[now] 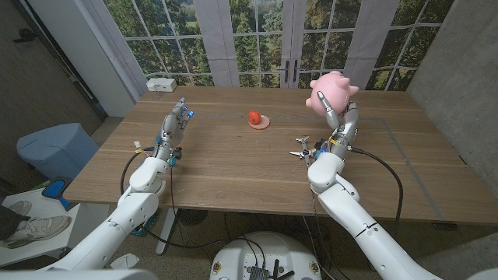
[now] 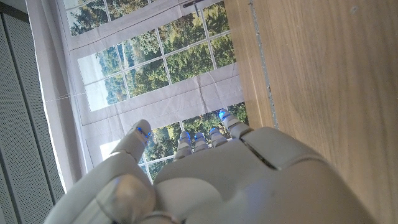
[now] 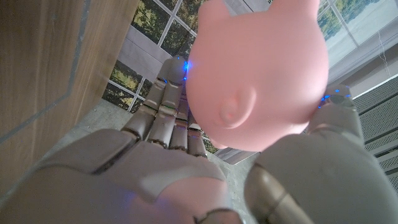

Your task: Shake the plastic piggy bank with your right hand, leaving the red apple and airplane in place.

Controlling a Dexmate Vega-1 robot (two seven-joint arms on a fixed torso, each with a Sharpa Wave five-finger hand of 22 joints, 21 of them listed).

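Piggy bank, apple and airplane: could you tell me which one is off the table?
The piggy bank: the right hand holds it up, while apple and airplane lie on the table.

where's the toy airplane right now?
Head view: the airplane lies on the table's right half, just left of the right hand's wrist, nearer than the apple.

Soft indoor light, rear windows (image 1: 257, 39) printed on a curtain, sharp head view, blurred wrist close-ups

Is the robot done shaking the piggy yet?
Partly. Done: the right robot hand has picked up the pink piggy bank and holds it above the table. Whether it is shaking cannot be told. The red apple and airplane sit on the table untouched. The left robot hand holds nothing.
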